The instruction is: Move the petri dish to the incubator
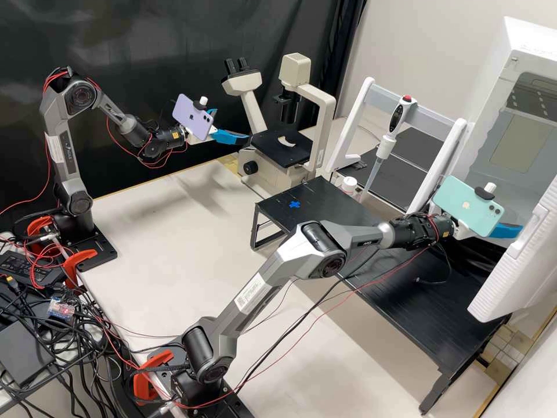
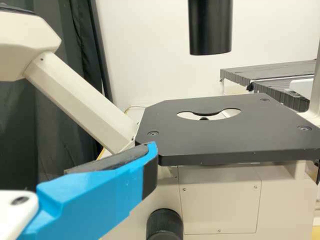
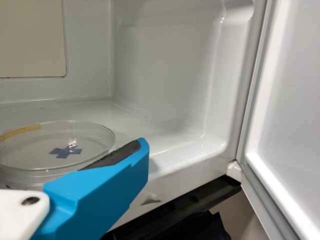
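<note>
So the petri dish, a clear, shallow round one (image 3: 40,142) with a yellowish strip at its rim, is over at the white box-shaped incubator (image 1: 522,43) on the right side of the high view's frame. In the right wrist view it's just inside the opening, near the pale glossy floor (image 3: 165,142), but I can't tell if it's touching down or a bit above. The right gripper (image 1: 509,229), far right of the high view's frame, looks closed on it, with a dark pad (image 3: 117,153) against its side wall. The left gripper (image 1: 232,124) is upper left of centre in that frame, by the cream and black microscope (image 1: 282,148), fingers spread and nothing between them. Handling-wise I'd guess the dish is really light, stiff and kinda slick, and it could crack or skate away if you squeeze hard. Best hold imo is low on the wall from opposite sides, light pressure, kept level. If there's a loose lid (can't tell), pinching only up top might leave the base behind. I'd lower it flat, then ease both sides off evenly so it doesn't get dragged.
</note>
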Controlling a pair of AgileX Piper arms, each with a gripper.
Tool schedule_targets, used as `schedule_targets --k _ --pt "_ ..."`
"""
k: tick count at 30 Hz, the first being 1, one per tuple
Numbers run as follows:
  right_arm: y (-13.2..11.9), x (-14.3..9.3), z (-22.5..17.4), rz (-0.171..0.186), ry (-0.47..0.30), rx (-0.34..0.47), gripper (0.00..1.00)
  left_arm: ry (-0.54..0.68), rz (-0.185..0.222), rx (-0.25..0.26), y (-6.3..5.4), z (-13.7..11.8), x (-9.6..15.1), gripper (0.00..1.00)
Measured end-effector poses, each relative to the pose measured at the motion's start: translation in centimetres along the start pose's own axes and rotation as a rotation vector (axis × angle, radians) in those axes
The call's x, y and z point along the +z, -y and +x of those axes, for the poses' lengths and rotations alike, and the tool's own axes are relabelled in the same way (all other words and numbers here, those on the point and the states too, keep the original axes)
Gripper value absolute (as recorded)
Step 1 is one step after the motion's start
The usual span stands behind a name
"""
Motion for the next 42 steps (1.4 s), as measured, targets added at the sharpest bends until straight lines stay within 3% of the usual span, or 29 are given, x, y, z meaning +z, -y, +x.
schedule_targets --k 8,10,13,17,23,27,36,42 --pt "-0.4 1.3 -1.0 -0.001 -0.022 0.010 1.00 0.000 0.000 0.000 0.0 0.0 0.0 1.00" --pt "-1.0 1.4 -1.7 -0.016 -0.032 0.014 1.00 0.000 0.000 0.000 0.0 0.0 0.0 1.00" --pt "-2.1 2.2 -3.0 0.010 -0.046 0.039 1.00 0.000 0.000 0.000 0.0 0.0 0.0 1.00" --pt "-3.1 3.2 -4.8 0.004 -0.048 0.049 1.00 0.000 0.000 0.000 0.0 0.0 0.0 1.00" --pt "-4.6 4.6 -8.5 0.033 -0.074 0.094 1.00 0.000 0.000 0.000 0.0 0.0 0.0 1.00" --pt "-5.3 5.0 -12.0 0.042 -0.134 0.150 1.00 0.000 0.000 0.000 0.0 0.0 0.0 1.00" --pt "-5.3 3.5 -22.3 0.075 -0.405 0.279 1.00 0.000 0.000 0.000 0.0 0.0 0.0 1.00" --pt "-2.3 1.6 -28.4 0.093 -0.511 0.234 1.00 0.000 0.000 0.000 0.0 0.0 0.0 1.00"
